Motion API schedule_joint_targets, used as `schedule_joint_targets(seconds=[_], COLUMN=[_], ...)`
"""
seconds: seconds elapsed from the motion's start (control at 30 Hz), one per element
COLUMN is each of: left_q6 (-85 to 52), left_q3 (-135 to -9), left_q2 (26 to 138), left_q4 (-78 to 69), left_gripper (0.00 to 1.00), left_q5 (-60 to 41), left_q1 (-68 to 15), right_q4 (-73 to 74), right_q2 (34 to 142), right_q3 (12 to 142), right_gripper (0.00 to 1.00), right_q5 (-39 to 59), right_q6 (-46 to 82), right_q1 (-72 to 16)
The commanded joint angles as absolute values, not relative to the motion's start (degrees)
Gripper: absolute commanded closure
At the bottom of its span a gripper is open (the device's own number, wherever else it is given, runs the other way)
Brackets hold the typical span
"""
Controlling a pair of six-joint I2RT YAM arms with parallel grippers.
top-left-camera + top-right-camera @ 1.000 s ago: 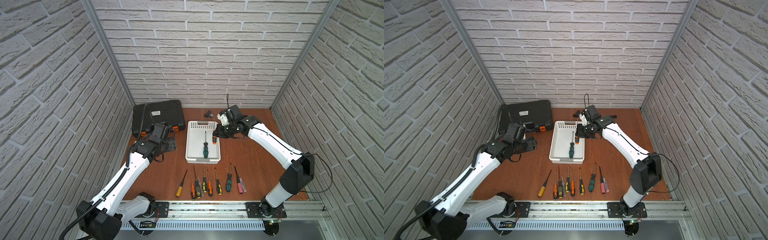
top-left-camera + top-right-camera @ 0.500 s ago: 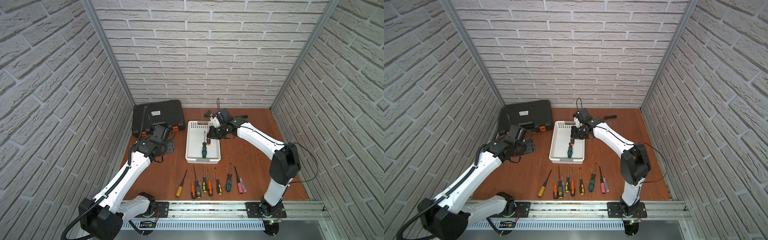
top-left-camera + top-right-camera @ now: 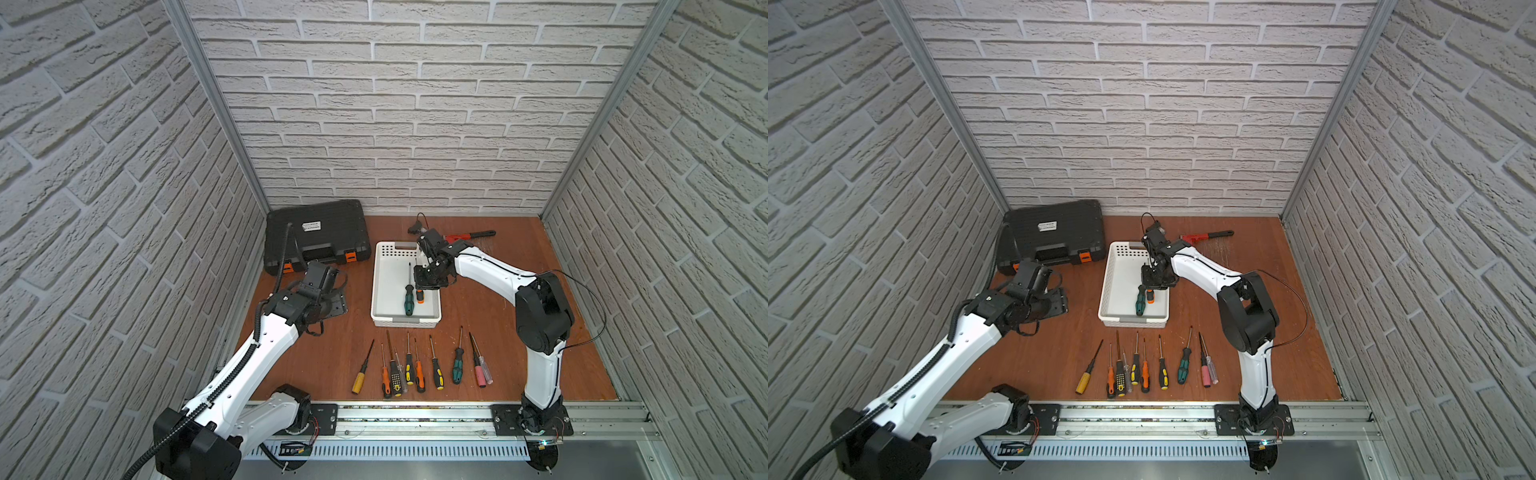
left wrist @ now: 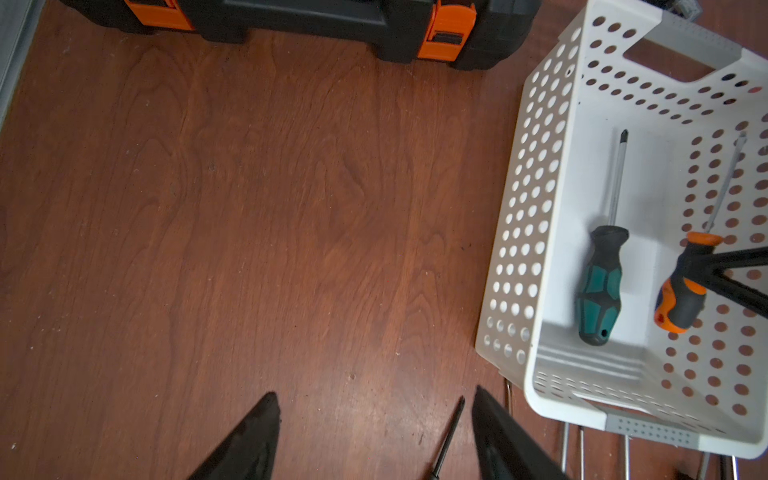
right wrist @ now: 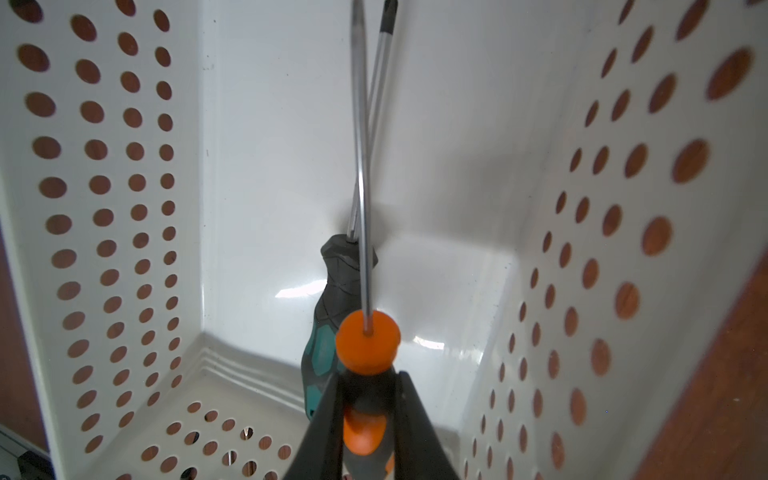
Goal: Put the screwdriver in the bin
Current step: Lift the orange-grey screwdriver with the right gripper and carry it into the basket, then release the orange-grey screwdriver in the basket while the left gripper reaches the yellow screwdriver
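The white perforated bin (image 3: 376, 286) (image 3: 1108, 286) stands mid-table. My right gripper (image 3: 421, 290) (image 3: 1150, 291) (image 5: 368, 384) reaches down into it, shut on the handle of an orange and grey screwdriver (image 3: 420, 296) (image 3: 1150, 297) (image 4: 681, 291) (image 5: 368, 340). That screwdriver hangs low inside the bin near its right wall. Whether it touches the floor I cannot tell. A green and black screwdriver (image 3: 409, 301) (image 4: 600, 286) (image 5: 328, 291) lies on the bin's floor beside it. My left gripper (image 3: 334, 302) (image 3: 1059, 305) (image 4: 374, 399) is open over bare table left of the bin.
A black tool case (image 3: 318, 237) with orange latches sits at the back left. Several screwdrivers (image 3: 415, 365) lie in a row in front of the bin; the shaft of one (image 4: 451, 432) shows between my left fingers. A red-handled tool (image 3: 465, 236) lies behind the bin.
My right gripper has lowered the orange screwdriver from above the bin down into it. The left arm has barely moved.
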State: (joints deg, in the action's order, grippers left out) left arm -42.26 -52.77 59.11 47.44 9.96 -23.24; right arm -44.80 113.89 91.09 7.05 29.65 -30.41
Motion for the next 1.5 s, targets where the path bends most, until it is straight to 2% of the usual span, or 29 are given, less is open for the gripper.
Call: schedule_joint_targets(seconds=[0.0, 0.43, 0.53, 0.63, 0.67, 0.93, 1.2, 1.47], left_q6=[-42.5, -43.1, -43.1, -43.1, -43.1, -43.6, -49.3, -54.8], left_q3=[-51.2, -45.6, -45.1, -44.6, -44.5, -42.1, -39.5, -37.4], left_q2=[57.7, 53.6, 53.7, 53.5, 53.4, 52.3, 53.5, 61.0], left_q4=[45.5, 45.4, 45.7, 46.2, 46.4, 47.2, 50.1, 48.3], left_gripper=[0.27, 0.27, 0.27, 0.27, 0.27, 0.32, 0.39, 0.41], left_q5=[9.9, 6.5, 4.8, 3.7, 3.4, -1.6, -1.3, 2.8], left_q1=[-22.8, -22.8, -22.8, -22.9, -22.9, -24.1, -35.1, -51.0], right_q4=[-46.9, -47.8, -47.7, -47.5, -47.4, -48.7, -49.8, -40.3], right_q2=[115.7, 119.4, 119.8, 119.5, 119.1, 115.1, 106.8, 93.7], right_q3=[92.7, 93.3, 93.2, 93.2, 93.2, 95.8, 102.1, 87.2], right_gripper=[0.94, 0.92, 0.85, 0.67, 0.64, 0.64, 0.64, 0.64], right_q5=[5.1, 4.0, 3.8, 3.7, 3.5, 2.8, 3.8, 8.4], right_q6=[30.1, 31.1, 31.1, 30.9, 30.8, 28.7, 24.8, 24.8], right_q1=[-31.4, -32.1, -32.1, -32.1, -32.1, -32.6, -36.3, -38.1])
